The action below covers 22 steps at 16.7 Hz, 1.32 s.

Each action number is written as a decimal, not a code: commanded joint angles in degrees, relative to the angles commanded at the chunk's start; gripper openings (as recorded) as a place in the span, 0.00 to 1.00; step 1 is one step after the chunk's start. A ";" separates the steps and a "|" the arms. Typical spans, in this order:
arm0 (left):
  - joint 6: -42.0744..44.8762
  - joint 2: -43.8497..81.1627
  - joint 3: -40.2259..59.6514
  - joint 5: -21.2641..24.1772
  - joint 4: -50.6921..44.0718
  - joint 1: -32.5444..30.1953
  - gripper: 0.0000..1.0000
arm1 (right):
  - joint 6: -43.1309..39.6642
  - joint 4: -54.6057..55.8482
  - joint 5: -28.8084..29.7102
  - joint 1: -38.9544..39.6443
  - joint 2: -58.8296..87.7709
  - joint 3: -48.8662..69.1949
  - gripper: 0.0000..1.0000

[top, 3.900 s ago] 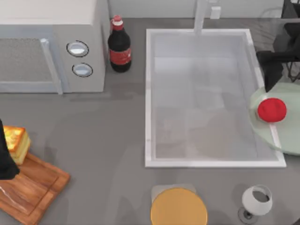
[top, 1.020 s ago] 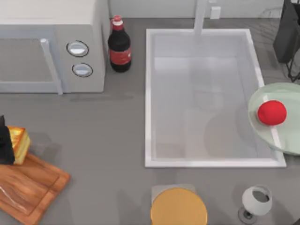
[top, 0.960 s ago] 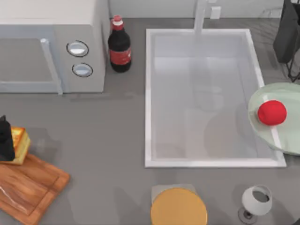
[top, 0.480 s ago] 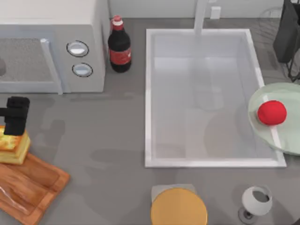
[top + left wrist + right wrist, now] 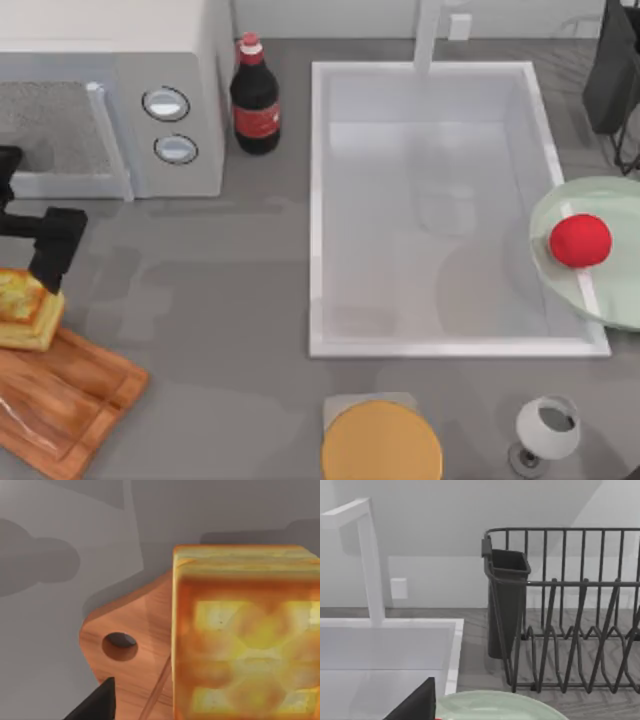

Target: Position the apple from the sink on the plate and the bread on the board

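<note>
Apple (image 5: pixel 580 240): red, round, resting on the plate (image 5: pixel 600 300), which overlaps the right rim of the sink (image 5: pixel 318 200). Not in the basin. This half of the task appears done.

Bread (image 5: pixel 24 310): yellow block with golden crust, sitting on the corner of the board (image 5: pixel 70 400) nearest the microwave (image 5: pixel 110 100). In the left wrist view the bread (image 5: pixel 245 635) stands on the board (image 5: pixel 125 655) beside its hanging hole, with one crust edge near or over the board's edge. This half also appears done, though the seating is marginal rather than central.

Left end effector (image 5: pixel 48 265): just above the bread, between it and the microwave, clear of the crust. One dark fingertip (image 5: pixel 97 705) shows in the wrist view, apart from the bread. Judged released, holding nothing.

Right end effector: one fingertip (image 5: pixel 417 702) shows in the right wrist view above the plate rim (image 5: pixel 495 702), with the dish rack (image 5: pixel 560 610) behind; whether it is spread or clenched cannot be told. It is idle out of the top view.

Other items relative to the sink: cola bottle (image 5: pixel 255 100) beside the far left corner; orange disc (image 5: pixel 380 440) and wine glass (image 5: pixel 547 430) on the tabletop (image 5: pixel 220 290) along the near edge.

Remaining: apparently only withdrawal of the left arm.
</note>
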 joint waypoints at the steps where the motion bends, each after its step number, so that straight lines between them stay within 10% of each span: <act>1: 0.02 0.31 0.25 0.00 -0.20 0.00 1.00 | 0.00 0.00 0.00 0.00 0.00 0.00 1.00; 22: 0.45 5.75 -9.98 0.00 15.49 0.33 0.92 | 0.00 0.00 0.00 0.00 0.00 0.00 1.00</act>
